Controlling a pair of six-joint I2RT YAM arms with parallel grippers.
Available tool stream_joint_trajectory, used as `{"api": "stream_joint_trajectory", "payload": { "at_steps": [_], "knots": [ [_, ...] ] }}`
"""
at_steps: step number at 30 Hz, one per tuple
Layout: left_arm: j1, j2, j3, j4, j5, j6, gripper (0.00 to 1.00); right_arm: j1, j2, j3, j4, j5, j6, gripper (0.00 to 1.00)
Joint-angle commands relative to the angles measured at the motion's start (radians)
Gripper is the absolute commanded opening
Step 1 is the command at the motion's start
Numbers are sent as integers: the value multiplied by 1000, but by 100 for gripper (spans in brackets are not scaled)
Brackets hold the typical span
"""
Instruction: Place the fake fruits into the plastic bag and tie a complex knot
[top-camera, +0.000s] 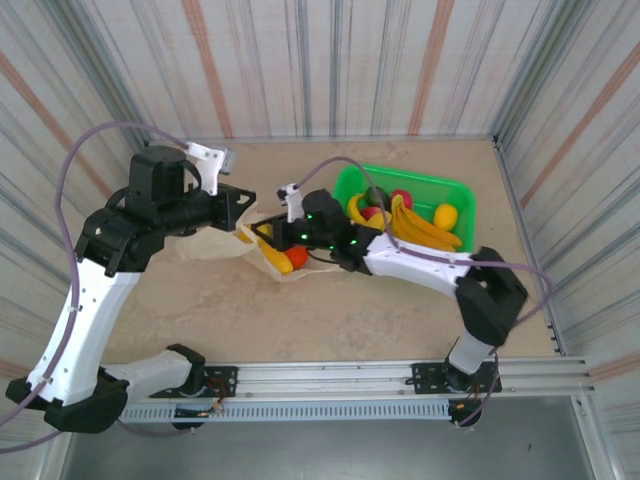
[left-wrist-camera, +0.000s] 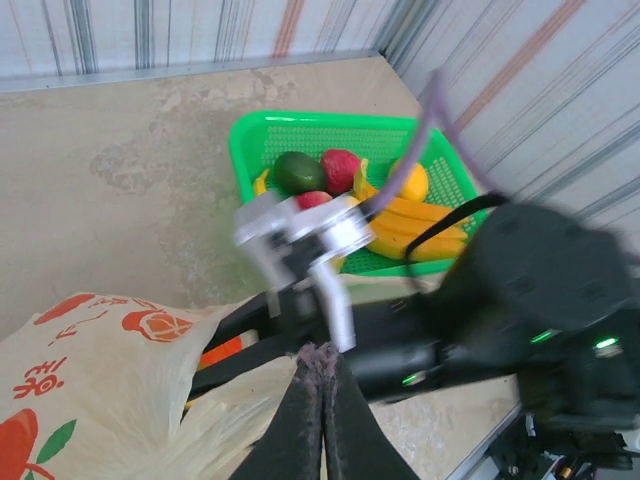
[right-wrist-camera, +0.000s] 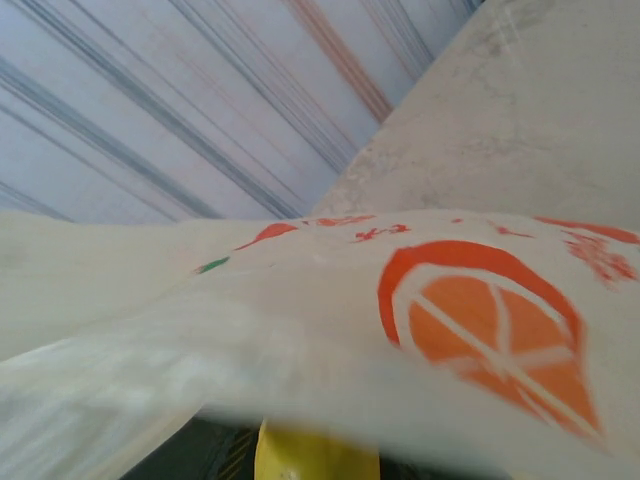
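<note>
At mid-table, between the two arms: the plastic bag (top-camera: 212, 243), cream with red-orange prints, lying crumpled on its side with the mouth turned toward the right arm.

Left gripper (left-wrist-camera: 319, 362): comes in from the left above the bag's mouth. Fingers pressed tight together, pinching the pale film at the bag's rim. From there the film slopes down and away to the rest of the bag on the table (top-camera: 330, 320).

Right gripper (top-camera: 283, 240): reaches low into the mouth from the right, under the top layer of film. In its own wrist view, printed film stretches overhead and a blurred yellow shape sits at the bottom edge. The fingers stand slightly parted; cannot tell whether anything is held.

At the bag's mouth, just beside the right gripper: a yellow fruit (top-camera: 276, 259) and a red-orange fruit (top-camera: 297, 256), side by side and touching.

Toward the far right corner, apart from the bag: a green basket (top-camera: 425, 181), with the right forearm passing along its near side. Holds more of the fake fruits (top-camera: 430, 235): a bunch of yellow bananas (top-camera: 415, 222), a round yellow piece (top-camera: 446, 215), two red pieces (top-camera: 402, 197) and a dark green one (top-camera: 376, 196).

All around the table: striped walls (top-camera: 350, 60).
</note>
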Motion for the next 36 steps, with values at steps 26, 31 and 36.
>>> {"api": "stream_joint_trajectory", "payload": {
  "at_steps": [26,31,36],
  "knots": [
    [28,-27,-23,6,-33,-5,0,-97,-422,-108,-305,-165,-115,64],
    [28,-25,-44,18,-9,-10,0,-243,-577,-83,-453,-239,-133,65],
    [25,-24,-40,20,-6,-9,0,-503,-582,-32,-677,-179,-58,63]
  ]
}}
